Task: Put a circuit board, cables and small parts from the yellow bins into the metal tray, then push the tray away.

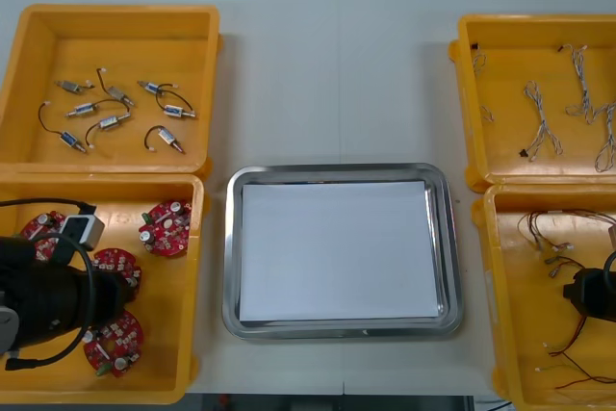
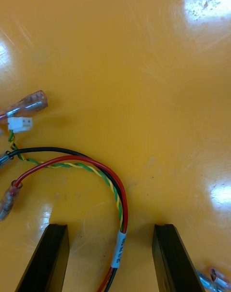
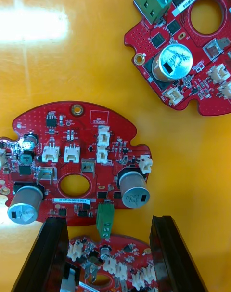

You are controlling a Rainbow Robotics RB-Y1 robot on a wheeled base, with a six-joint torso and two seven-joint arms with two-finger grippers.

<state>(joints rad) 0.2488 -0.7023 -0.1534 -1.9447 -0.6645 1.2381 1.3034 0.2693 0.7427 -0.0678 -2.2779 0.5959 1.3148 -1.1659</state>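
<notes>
left gripper [image 3: 108,222] and right gripper [image 2: 110,227] both point down, fingers spread apart.

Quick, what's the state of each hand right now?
Left hand: open above a circuit board, holding nothing.
Right hand: open around a red and yellow cable, not gripping.

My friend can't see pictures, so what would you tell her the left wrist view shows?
The left gripper hangs open over the floor of a yellow bin. One round red circuit board lies between its black fingers, a second board just beyond them, and a third board farther off.
</notes>
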